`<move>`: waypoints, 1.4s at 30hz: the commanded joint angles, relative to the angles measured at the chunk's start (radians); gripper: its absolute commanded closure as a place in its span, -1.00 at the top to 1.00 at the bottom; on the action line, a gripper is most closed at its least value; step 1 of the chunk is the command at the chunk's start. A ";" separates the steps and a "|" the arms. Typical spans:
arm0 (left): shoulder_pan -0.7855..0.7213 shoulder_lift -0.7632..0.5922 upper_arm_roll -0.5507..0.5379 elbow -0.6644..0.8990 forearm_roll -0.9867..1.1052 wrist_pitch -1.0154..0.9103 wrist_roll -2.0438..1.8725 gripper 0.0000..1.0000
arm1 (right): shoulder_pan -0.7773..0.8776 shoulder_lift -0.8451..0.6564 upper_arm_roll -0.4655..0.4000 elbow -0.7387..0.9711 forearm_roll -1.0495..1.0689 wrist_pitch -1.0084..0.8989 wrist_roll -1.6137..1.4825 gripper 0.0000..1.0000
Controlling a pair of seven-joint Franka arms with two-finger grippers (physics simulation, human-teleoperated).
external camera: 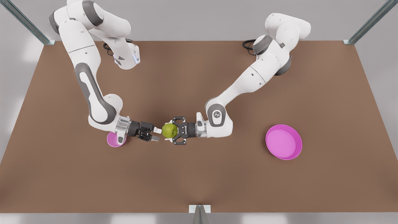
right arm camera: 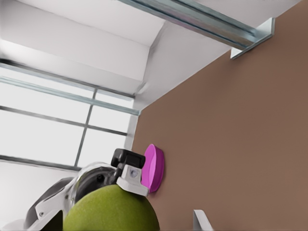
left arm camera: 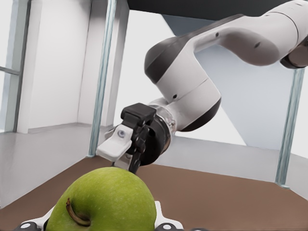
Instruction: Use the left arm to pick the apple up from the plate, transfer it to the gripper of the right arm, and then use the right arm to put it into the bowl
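what I work over: brown table (external camera: 199, 180) | its far corners: metal posts (external camera: 23, 21) (external camera: 370, 21) | its near edge, middle: metal bracket (external camera: 199, 209) | its far edge: black cables (external camera: 245, 46) | beyond it, I see: windows (right arm camera: 48, 125)

Apple (external camera: 169, 130) midway between bowl (external camera: 114, 140) and plate (external camera: 283, 142), above table (external camera: 199, 180).

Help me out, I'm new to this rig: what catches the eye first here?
The green apple above the middle of the table, clamped in the left tool, with the open right tool facing it from the front view's left. Next, the empty pink plate on the front view's right, and the bowl half hidden under the right arm.
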 commanded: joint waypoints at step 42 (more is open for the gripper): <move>0.000 0.001 0.009 0.000 0.005 -0.005 0.253 0.61 | -0.026 0.005 0.162 -0.037 0.106 0.219 -0.136 0.56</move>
